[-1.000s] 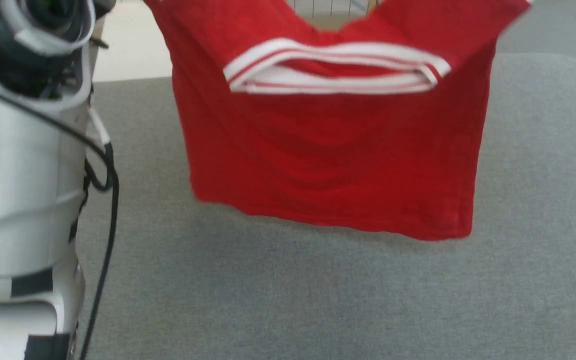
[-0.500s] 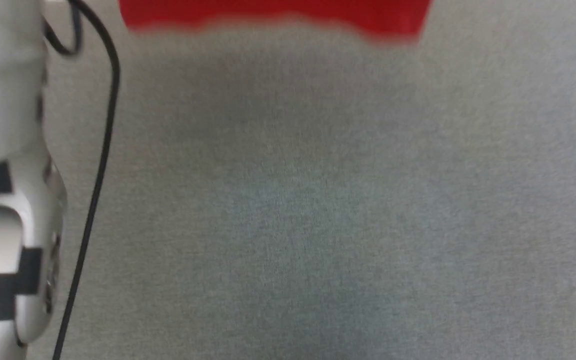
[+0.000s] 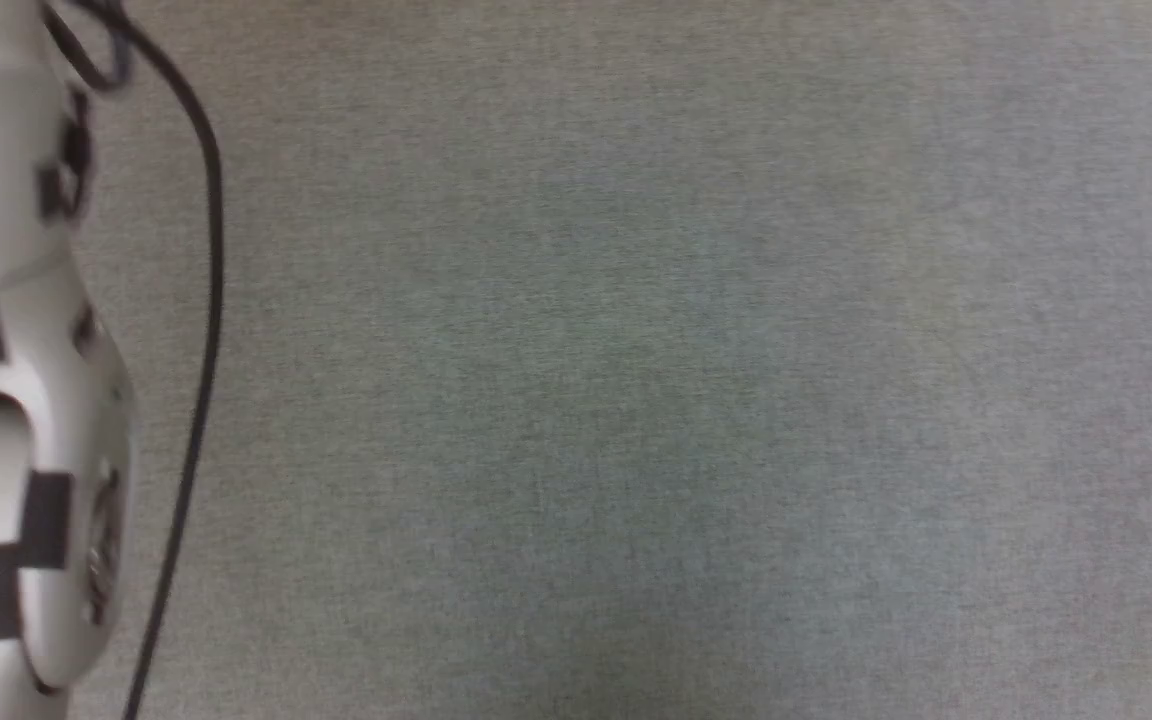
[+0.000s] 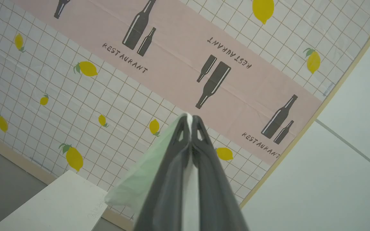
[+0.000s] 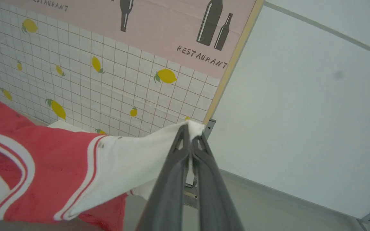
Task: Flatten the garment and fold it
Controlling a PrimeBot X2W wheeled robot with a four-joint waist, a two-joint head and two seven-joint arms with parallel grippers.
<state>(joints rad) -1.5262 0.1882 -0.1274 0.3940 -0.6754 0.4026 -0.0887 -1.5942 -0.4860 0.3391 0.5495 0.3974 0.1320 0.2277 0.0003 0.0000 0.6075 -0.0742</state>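
**A:** Garment position?

**B:** Right wrist view: the garment (image 5: 43, 166) sits in the lower left of the frame. Its body is red, with a curved red-and-white striped band at the far left. The white sleeve (image 5: 130, 160) is drawn out toward centre frame and narrows to a point at the fingertips.

**A:** Right fingers?

**B:** The right gripper (image 5: 189, 130) rises from bottom centre. Its two dark fingers are clenched together on the tip of the white sleeve. A small tuft of cloth pokes out just above the tips, and the rest of the sleeve trails off to their left.

**A:** Left side?

**B:** Left wrist view: the left gripper (image 4: 189, 120) is also clamped tight. A thin sliver of white cloth is pinched between the tips. A pale fold (image 4: 140, 183) of the garment touches the left finger and drapes down toward the lower centre. It looks faintly green in this view.

**A:** Surroundings?

**B:** Both wrist views have a gridded wall covering (image 4: 75, 96) behind the fingers. It is printed with lemons and has a pink band with bottles and the word "RESTAURANT". A white block (image 4: 53, 202) sits at the lower left of the left wrist view. A plain white panel (image 5: 300, 112) takes the right of the right wrist view. The head view has a grey fabric surface (image 3: 636, 400), with a pale forearm (image 3: 6, 400) along the left edge. A black cable (image 3: 201, 350) runs down just beside the forearm.
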